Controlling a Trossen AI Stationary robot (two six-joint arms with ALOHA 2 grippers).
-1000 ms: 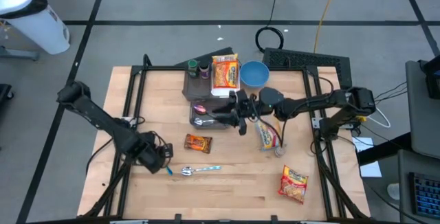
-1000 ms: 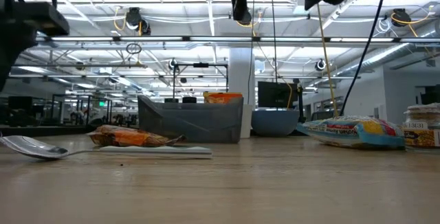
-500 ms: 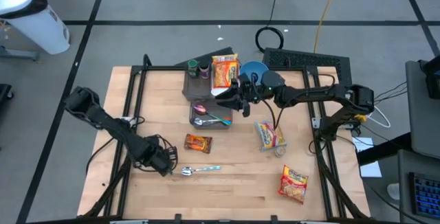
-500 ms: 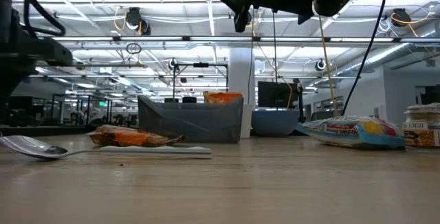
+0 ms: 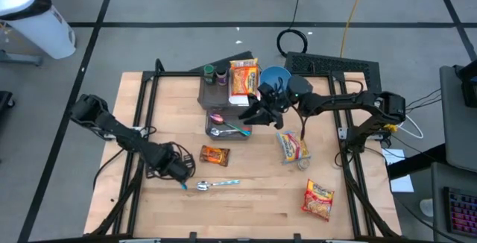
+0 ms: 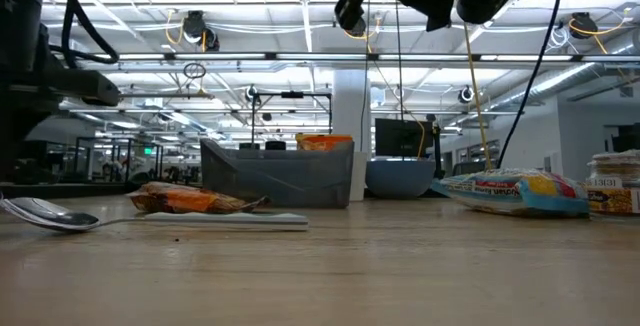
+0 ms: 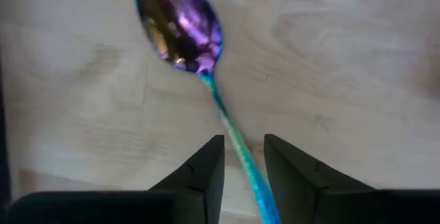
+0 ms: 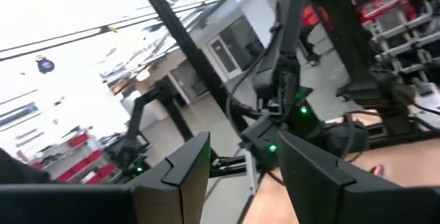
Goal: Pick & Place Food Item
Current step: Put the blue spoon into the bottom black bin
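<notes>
- Lower left of the high view: left gripper (image 5: 181,176) straddles the spoon (image 5: 217,184) handle, jaws narrowly parted, not visibly clamped
- Spoon is likely stiff, light and slippery; best taken mid-handle
- Centre: snack packet (image 5: 215,155) lies flat, probably soft and crinkly
- Upper centre: grey tray (image 5: 208,129) holds two more spoons
- Right gripper (image 5: 257,114) hovers above the tray, half-open and empty

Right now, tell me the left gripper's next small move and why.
Probably close the left gripper fully on the spoon. Its handle already runs between the two fingers, with gaps on both sides, so nothing is gripped yet. The right gripper waits, raised over the tray.
</notes>
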